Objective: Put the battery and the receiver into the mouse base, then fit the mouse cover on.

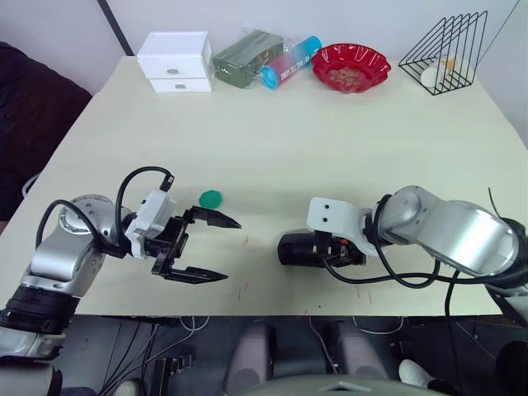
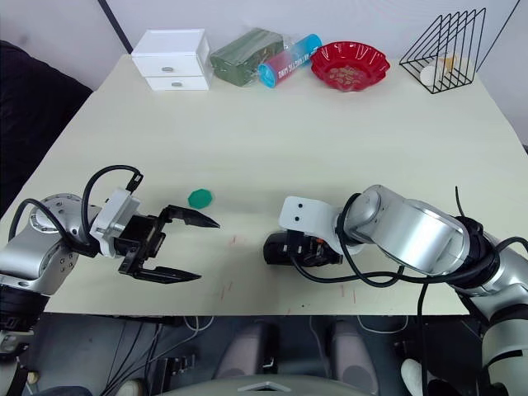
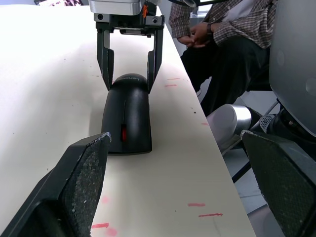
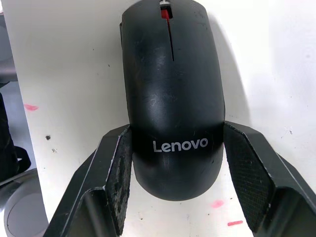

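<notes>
The black mouse [image 1: 293,247] lies near the table's front edge. Its glossy mouse cover [image 4: 173,98] sits on the mouse base, and a red wheel shows at the front slit. My right gripper [image 4: 177,131] holds the mouse's rear end, one finger against each side. In the left wrist view the same gripper [image 3: 131,74] straddles the far end of the mouse [image 3: 127,113]. My left gripper [image 1: 231,251] is open, a short way left of the mouse, with nothing between its fingers. The battery and the receiver are out of view.
A green round disc [image 1: 211,198] lies just behind my left gripper. Along the back edge stand a white drawer box [image 1: 175,62], a green packet [image 1: 246,56], a blue and pink can [image 1: 289,62], a red bowl [image 1: 351,66] and a wire rack [image 1: 445,54]. A seated person [image 3: 217,29] is by the table's front edge.
</notes>
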Available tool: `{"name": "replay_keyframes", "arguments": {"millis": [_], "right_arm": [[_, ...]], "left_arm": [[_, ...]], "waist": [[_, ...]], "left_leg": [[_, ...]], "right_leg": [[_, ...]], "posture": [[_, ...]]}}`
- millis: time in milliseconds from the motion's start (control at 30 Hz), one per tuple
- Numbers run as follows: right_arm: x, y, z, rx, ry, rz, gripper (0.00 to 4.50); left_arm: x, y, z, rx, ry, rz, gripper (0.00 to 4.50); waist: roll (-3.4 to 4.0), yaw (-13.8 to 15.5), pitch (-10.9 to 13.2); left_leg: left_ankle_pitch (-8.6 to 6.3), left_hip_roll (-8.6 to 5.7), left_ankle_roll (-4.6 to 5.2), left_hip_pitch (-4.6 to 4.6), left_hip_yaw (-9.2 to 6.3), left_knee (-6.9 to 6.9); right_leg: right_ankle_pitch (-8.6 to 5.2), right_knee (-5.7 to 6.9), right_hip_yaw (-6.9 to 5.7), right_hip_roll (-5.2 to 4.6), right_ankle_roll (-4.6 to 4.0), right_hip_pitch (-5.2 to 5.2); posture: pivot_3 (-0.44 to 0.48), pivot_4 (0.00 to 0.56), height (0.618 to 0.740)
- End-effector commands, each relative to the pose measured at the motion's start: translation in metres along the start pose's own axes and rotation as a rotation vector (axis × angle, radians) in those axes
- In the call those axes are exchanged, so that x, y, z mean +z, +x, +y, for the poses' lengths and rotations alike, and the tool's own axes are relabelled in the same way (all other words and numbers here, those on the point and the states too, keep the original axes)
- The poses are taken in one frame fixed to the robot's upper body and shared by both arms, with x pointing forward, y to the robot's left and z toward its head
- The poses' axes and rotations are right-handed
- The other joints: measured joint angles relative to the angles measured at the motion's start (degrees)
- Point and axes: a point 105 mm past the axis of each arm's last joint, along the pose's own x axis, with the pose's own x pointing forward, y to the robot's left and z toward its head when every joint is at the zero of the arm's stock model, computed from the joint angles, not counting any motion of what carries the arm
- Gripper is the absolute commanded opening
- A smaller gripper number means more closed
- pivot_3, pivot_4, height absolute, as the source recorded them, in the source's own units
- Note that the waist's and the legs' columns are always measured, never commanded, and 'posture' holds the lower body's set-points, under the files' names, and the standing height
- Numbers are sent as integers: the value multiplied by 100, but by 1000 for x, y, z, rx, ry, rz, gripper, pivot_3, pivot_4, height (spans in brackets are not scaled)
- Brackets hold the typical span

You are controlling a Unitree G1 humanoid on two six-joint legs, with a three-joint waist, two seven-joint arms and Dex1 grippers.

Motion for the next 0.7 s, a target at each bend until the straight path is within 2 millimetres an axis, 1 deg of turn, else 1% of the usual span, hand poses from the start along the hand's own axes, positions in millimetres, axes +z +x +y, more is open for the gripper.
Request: {"name": "replay_keyframes", "arguments": {"millis": [33,700], "right_arm": [[-2,-2,-3,-23,-11,15,2246],[-5,-3,-4,-28,-1,34,2246]], "left_arm": [[8,-2,-4,-30,41,-2,4500],[5,-3,-4,-24,35,-2,4500]], "waist": [[0,2,0],[0,3,0]], "left_leg": [[0,0,0,0,0,0],[0,0,0,0,0,0]], "right_leg": [[0,0,0,0,0,0],[0,-1,0,0,0,0]], "posture": [[0,150,740],[0,150,740]]}}
